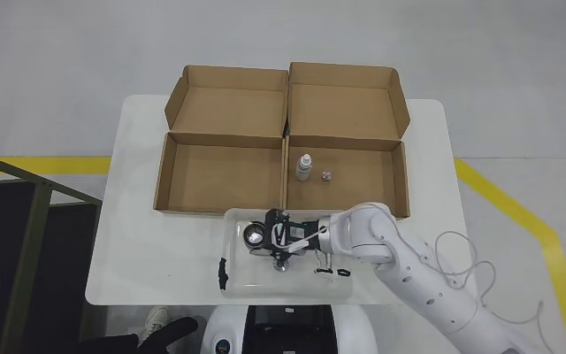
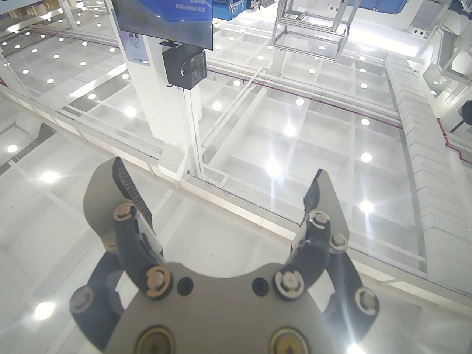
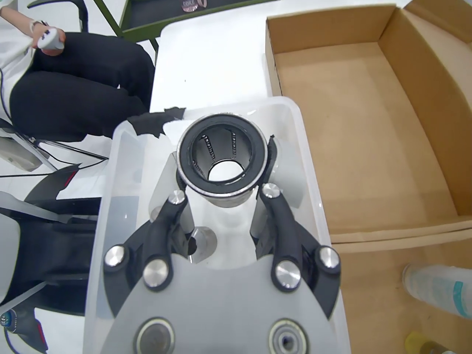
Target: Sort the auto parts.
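My right gripper (image 3: pixel 223 171) is shut on a metal cylindrical bearing (image 3: pixel 222 159) with a black rim, held over the clear plastic tray (image 3: pixel 121 171). From above, the bearing (image 1: pixel 256 235) and the right gripper (image 1: pixel 268 234) sit at the tray's (image 1: pixel 237 265) left end. A second shiny metal part (image 3: pixel 201 243) lies in the tray under the gripper, also seen from above (image 1: pixel 283 263). Small black straps on my right arm's cable hang over the tray's right half. My left gripper (image 2: pixel 221 193) is open, pointing up at the ceiling with nothing between its fingers.
Two open cardboard boxes stand behind the tray: the left box (image 1: pixel 221 173) is bare, the right box (image 1: pixel 349 173) holds a small white bottle (image 1: pixel 304 166) and a small round part (image 1: pixel 325 175). Black tape (image 1: pixel 222 273) sticks on the tray's left corner.
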